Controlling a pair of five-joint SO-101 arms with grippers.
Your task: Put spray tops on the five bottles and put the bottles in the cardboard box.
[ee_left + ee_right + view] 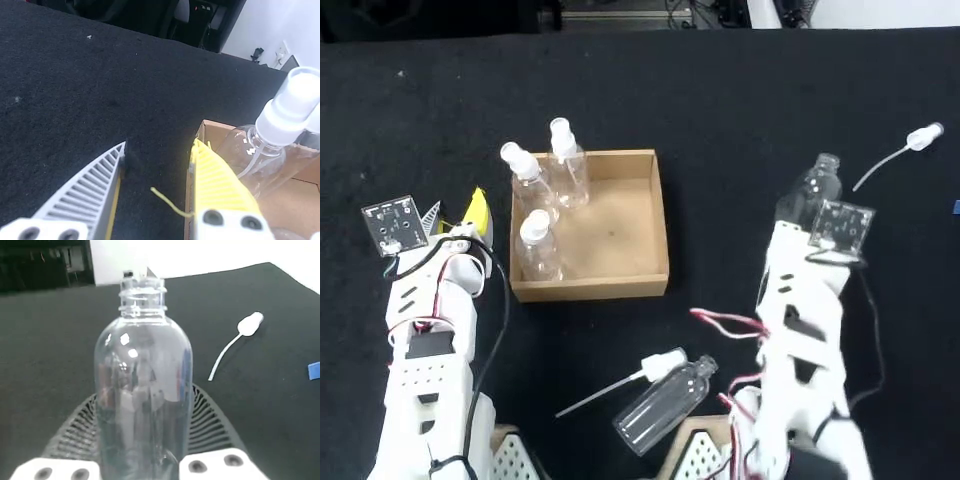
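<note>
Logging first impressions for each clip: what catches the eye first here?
Three capped bottles stand in the cardboard box, on the left arm's side. The right gripper holds an uncapped bottle, with a loose spray top on the table beyond it. Another open bottle lies between the arms, a second spray top beside it.

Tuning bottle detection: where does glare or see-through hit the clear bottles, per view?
High view: the lying bottle shows bright streaks along its body; the three capped bottles in the cardboard box let the cardboard show through. Right wrist view: the held bottle carries small white highlights at its shoulder. Left wrist view: the nearest capped bottle has pale reflections on its clear wall.
</note>
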